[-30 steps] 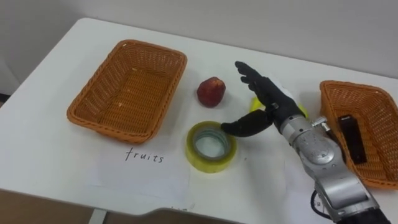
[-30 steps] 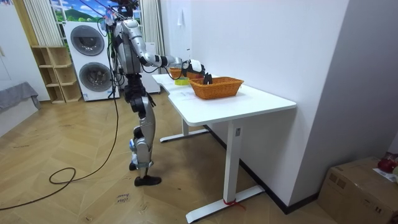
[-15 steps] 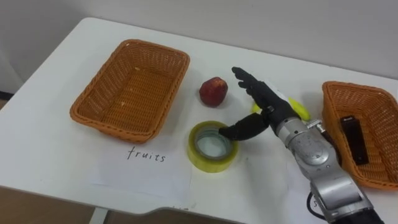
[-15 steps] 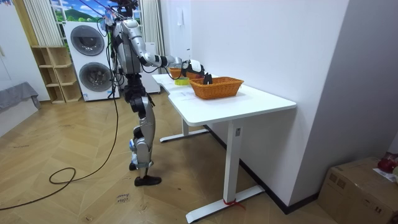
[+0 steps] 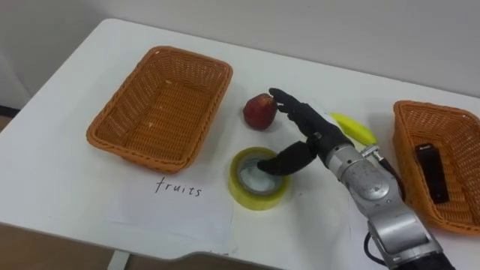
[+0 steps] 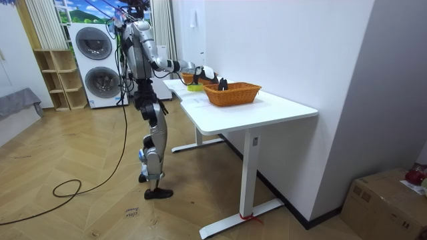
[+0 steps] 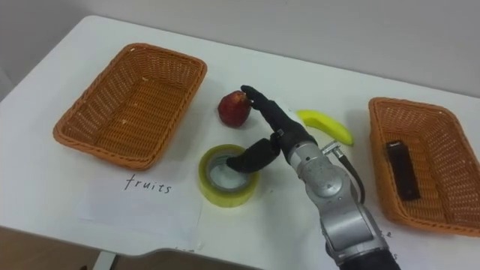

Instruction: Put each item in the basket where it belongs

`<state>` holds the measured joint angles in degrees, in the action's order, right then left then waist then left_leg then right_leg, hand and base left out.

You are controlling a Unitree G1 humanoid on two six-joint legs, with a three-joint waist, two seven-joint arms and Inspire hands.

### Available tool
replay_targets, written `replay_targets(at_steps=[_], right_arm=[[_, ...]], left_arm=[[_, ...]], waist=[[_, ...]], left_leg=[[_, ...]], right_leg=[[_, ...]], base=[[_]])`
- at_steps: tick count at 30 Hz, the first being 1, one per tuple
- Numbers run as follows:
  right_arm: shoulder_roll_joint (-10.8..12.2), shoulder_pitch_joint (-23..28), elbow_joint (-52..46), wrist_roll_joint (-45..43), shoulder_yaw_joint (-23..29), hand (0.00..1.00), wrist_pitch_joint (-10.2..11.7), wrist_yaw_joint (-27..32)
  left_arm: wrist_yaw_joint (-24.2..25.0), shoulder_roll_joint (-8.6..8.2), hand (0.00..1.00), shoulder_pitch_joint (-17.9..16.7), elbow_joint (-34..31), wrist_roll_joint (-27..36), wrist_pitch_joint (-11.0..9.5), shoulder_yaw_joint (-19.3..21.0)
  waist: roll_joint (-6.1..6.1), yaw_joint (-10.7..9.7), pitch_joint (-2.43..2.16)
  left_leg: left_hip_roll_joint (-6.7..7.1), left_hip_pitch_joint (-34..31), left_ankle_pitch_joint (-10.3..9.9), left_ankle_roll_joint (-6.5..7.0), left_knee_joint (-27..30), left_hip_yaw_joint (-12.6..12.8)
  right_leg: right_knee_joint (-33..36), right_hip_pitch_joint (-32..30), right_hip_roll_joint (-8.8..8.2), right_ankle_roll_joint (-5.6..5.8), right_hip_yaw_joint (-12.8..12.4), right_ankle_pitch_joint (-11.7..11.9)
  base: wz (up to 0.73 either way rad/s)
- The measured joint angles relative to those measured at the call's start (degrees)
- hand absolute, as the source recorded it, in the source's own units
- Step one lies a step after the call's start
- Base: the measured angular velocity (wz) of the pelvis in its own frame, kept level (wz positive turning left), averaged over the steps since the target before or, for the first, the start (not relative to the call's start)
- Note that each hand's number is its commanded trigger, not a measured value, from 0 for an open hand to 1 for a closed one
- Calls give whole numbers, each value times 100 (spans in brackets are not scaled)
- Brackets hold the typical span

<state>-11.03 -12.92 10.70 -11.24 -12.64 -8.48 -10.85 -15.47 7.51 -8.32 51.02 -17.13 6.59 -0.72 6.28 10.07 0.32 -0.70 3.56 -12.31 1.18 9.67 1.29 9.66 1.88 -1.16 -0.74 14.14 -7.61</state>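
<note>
1. Tape roll (image 5: 255, 199): wide, yellow, partly see-through; lying flat with the hole facing up; taken as the landmark below.
2. Apple (image 5: 259, 111): red, round, whole; just beyond the tape roll, not touching it.
3. Banana (image 5: 354, 127): yellow, single, lying flat; beyond and to the right of the tape roll, farther off than the apple.
4. Left basket (image 5: 112, 142): woven, orange-brown, rectangular, upright, empty; left of the tape roll, near but apart.
5. Right basket (image 5: 405, 112): same weave and colour; well to the right of the tape roll.
6. Black oblong item (image 5: 433, 174): lying flat inside the right basket, lengthwise; kind not clear.
</note>
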Motion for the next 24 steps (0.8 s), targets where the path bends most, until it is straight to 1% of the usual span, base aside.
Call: replay_targets(at_steps=[2,6,10,11,14,24], right_arm=[[0,0,0,-38,-2,0,-59,-31],[3,0,0,-215,-43,0,-157,-71],[35,0,0,-716,-69,0,-162,-176],[35,0,0,-731,-69,0,-161,-184],[36,0,0,-730,-71,0,-161,-185],[36,0,-6,-843,-79,0,-157,-250]], left_arm=[[0,0,0,0,-1,0,47,0],[-5,-8,0,0,-23,1,60,0],[-21,-39,0,5,-40,4,60,-5],[-27,-39,0,4,-41,3,63,-10],[-55,-40,0,4,-61,3,64,-13],[-188,-19,0,-3,-222,-2,61,-4]], waist=[[6,0,2],[7,18,7],[15,54,3],[27,53,-4],[27,55,-2],[62,63,16]], left_leg=[[1,-1,0,0,4,-2],[-1,-4,0,0,3,-2],[-2,-47,0,-1,-11,-1],[-3,-54,2,-4,-3,-1],[-2,-57,3,-4,-4,1],[-3,-59,2,-4,-17,2]], right_leg=[[0,1,-1,0,1,0],[2,-1,-1,0,12,0],[6,-52,5,0,11,0],[6,-62,5,0,11,0],[5,-66,4,0,11,0],[3,-74,7,0,13,0]], base=[[0],[0],[0],[0],[0],[0]])
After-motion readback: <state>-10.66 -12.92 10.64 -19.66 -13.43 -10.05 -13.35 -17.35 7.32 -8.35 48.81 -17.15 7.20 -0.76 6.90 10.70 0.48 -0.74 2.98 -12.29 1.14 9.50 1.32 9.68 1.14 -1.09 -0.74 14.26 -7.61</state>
